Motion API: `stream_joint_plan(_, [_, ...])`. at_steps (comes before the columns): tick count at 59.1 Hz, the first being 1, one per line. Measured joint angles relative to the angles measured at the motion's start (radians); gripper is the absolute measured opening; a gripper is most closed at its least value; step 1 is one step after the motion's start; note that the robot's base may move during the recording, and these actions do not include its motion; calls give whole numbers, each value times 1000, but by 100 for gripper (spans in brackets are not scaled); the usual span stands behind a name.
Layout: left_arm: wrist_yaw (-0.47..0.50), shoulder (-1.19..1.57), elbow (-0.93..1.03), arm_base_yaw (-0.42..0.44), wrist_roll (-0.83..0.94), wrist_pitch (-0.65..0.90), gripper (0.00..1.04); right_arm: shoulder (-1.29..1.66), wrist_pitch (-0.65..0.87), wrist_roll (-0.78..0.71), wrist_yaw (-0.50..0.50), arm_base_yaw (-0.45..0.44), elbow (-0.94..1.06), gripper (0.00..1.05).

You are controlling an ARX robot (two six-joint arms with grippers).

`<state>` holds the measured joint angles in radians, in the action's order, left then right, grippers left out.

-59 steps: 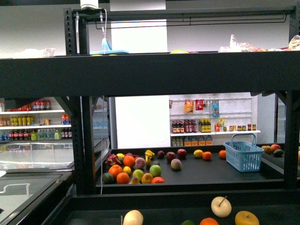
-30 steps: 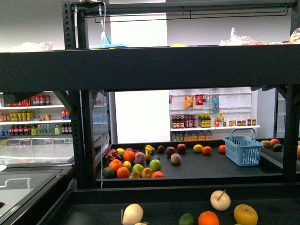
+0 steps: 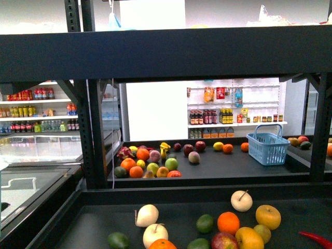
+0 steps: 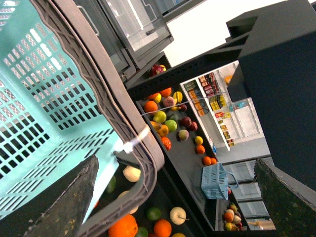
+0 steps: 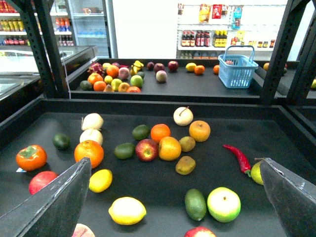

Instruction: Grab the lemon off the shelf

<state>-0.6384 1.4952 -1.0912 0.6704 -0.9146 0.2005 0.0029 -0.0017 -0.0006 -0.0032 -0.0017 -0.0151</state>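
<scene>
In the front view the shelf [image 3: 171,52] fills the picture. Its broad black beam hides what is behind it. The lower edge cuts the near tray, so several fruits there show only in part. No arm shows here, and I cannot pick out the lemon.

In the left wrist view the left gripper [image 4: 175,160] has its two dark fingers [image 4: 69,202] far apart, and they grasp nothing. A teal basket [image 4: 44,98] with a grey rim covers much of the picture and hides part of the near tray. The fruits are too small here to tell which one is the lemon.

In the right wrist view the right gripper [image 5: 175,160] is wide open and empty; only the ends of its fingers show. The lemon [image 5: 127,211] lies on the near tray, near a smaller yellow fruit [image 5: 100,180] but not touching it. Its long axis runs about parallel to the back wall of the tray. I cannot tell which end is the stem end. A yellow-green fruit [image 5: 256,173] is half hidden behind one finger, just beside a red chili [image 5: 239,157].
</scene>
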Motion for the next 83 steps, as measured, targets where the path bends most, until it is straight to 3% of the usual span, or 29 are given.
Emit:
stream_joint_plan(12, [-51, 165, -101, 18, -79, 2, 97, 0, 0, 0, 0, 0, 0, 102])
stream_joint_plan(60, [-19, 400, -322, -44, -280, 100, 97, 0, 0, 0, 0, 0, 0, 102])
stream_joint_plan(83, [-17, 412, -322, -45, -269, 71, 30, 0, 0, 0, 0, 0, 0, 102])
